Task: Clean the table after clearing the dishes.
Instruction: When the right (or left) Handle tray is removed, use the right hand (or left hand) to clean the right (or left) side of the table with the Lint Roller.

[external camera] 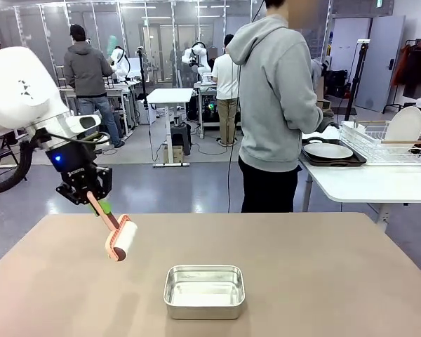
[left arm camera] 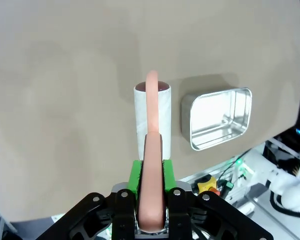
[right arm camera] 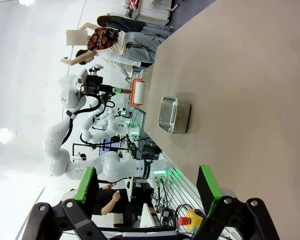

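In the front view, your left end effector (external camera: 98,200) sits at the upper left, above the far-left part of the plain tan-brown counter (external camera: 323,267). Its fingers are pressed together on the pink handle of a lint roller with a white roll (external camera: 121,240), which slants down and to the right.

The left wrist view gives you that pinch up close. The green pads of the left end effector (left arm camera: 151,170) clamp the handle from both sides, and the lint roller (left arm camera: 152,115) points away over the counter (left arm camera: 65,75). The shiny rectangular metal pan (left arm camera: 220,117) lies just right of the roll.

From the front, the pan (external camera: 204,290) stands at the lower centre, well apart from the roller.

The right wrist view is rolled sideways. The right end effector (right arm camera: 147,185) is at the bottom edge with its green-padded fingers spread wide and nothing between them. Farther off, it gives you a side-on look at the roller (right arm camera: 137,92), which seems to hang just clear of the counter (right arm camera: 250,75), with the pan (right arm camera: 172,115) below it in the frame.

The front view also gives you the dishes. A round white plate on a dark tray (external camera: 328,151) rests on a white side table at the right edge. A person in a grey hoodie (external camera: 277,105) stands beside it, turned away from you.
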